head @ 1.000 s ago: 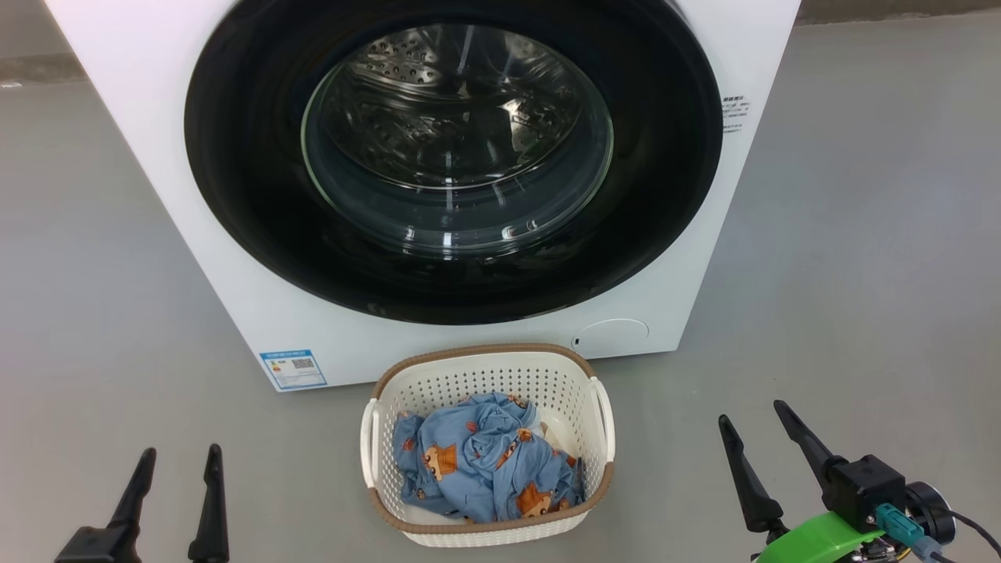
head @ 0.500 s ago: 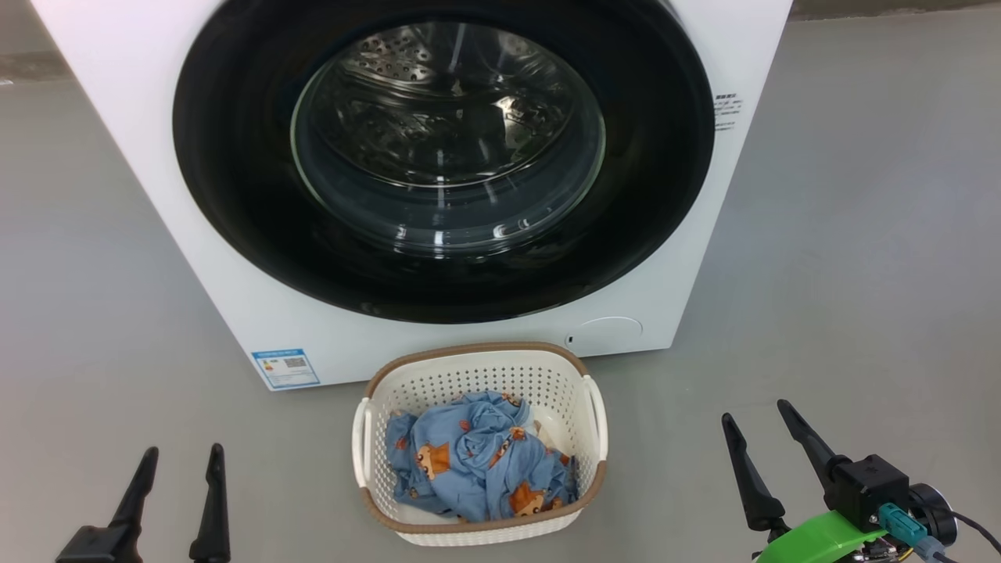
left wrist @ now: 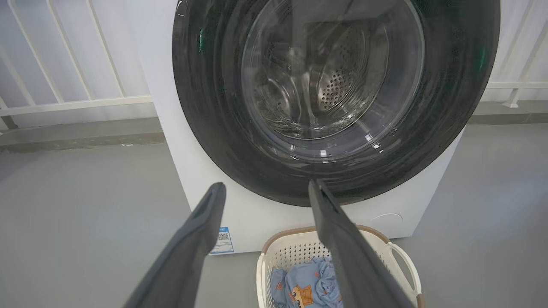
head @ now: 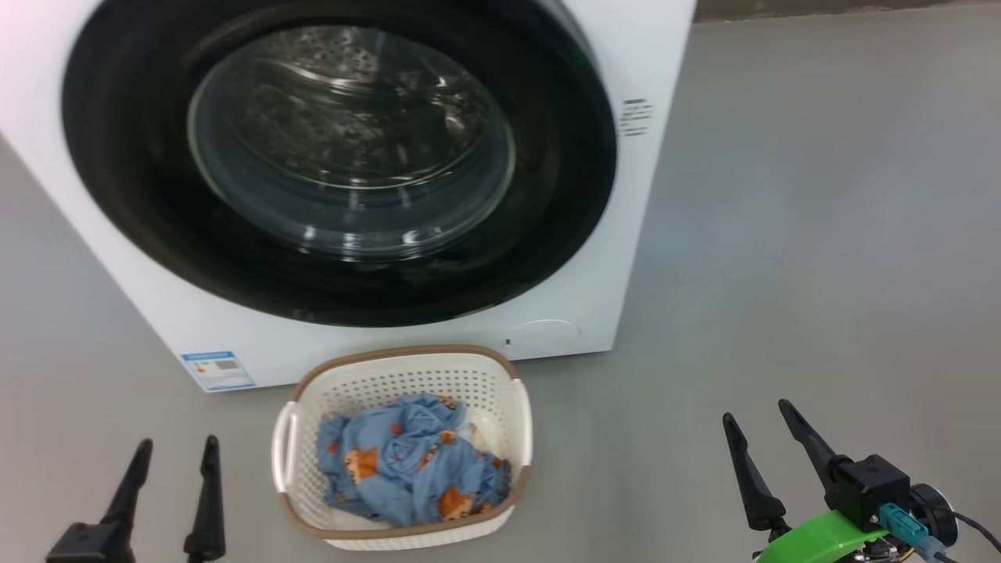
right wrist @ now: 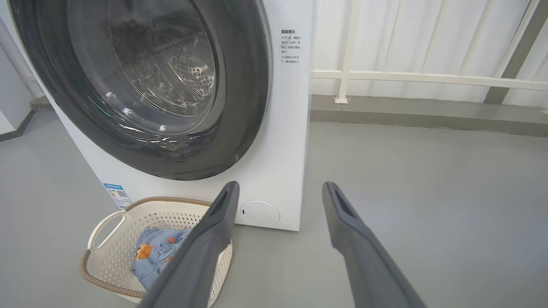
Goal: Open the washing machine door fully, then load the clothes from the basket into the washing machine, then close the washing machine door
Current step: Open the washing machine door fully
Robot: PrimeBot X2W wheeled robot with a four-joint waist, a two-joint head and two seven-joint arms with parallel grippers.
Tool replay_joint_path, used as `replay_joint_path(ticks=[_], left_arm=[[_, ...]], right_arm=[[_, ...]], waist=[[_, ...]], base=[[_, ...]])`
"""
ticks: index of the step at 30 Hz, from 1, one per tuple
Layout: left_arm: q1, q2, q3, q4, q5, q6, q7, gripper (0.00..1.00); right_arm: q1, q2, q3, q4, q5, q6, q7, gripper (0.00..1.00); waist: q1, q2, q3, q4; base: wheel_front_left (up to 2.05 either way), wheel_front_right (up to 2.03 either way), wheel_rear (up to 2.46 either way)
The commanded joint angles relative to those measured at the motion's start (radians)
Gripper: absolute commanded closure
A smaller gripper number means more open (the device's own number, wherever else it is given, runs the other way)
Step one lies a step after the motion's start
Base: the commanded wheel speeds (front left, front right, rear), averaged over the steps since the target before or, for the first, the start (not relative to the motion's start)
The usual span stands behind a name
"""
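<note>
Big round glossy black washing machine door (head: 344, 156) with a clear glass porthole is shut flush on the white boxy front-loader washing machine (head: 258, 348). The perforated steel drum (right wrist: 188, 72) shows through the glass and looks empty. So the opening step is not started.

A small cream-white perforated plastic basket (head: 407, 375) with a brown rim sits on the grey floor (head: 782, 234), just in front of the machine and below the door. It is probably parked there to keep the carry short. The light blue bear-print clothes (head: 407, 461) are bunched inside the basket, nothing hanging over the rim.

Left claw (head: 177, 440) is low at the left, fingers apart, empty. Right claw (head: 755, 410) is low at the right, fingers apart, empty, well apart from the basket. Both point toward the machine, which looks like a ready pose.

The basket so close under the door may crowd the swing. Hinge side not clear.
</note>
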Motion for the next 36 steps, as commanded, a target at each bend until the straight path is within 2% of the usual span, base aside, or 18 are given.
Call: replay_joint_path(ticks=[1, 12, 36], left_arm=[[-0.033, 0.021, 0.042, -0.036, 0.005, -0.003, -0.010, 0.00], [-0.037, 0.009, 0.058, -0.050, 0.011, -0.003, -0.010, 0.00], [-0.035, 0.008, 0.045, -0.039, 0.006, -0.003, -0.010, 0.00]], right_arm=[[-0.030, -0.004, 0.025, -0.025, 0.003, -0.001, -0.012, 0.00], [-0.037, 0.001, 0.017, -0.031, 0.008, -0.001, -0.012, 0.00], [-0.034, 0.007, 0.007, -0.035, 0.000, -0.001, -0.012, 0.00]], waist=[[0.0000, 0.0000, 0.002, 0.000], [0.0000, 0.0000, 0.014, 0.000], [0.0000, 0.0000, 0.005, 0.006]], base=[[1.11, 1.11, -2.22], [0.64, 0.64, -1.27], [0.01, 0.01, -0.02]])
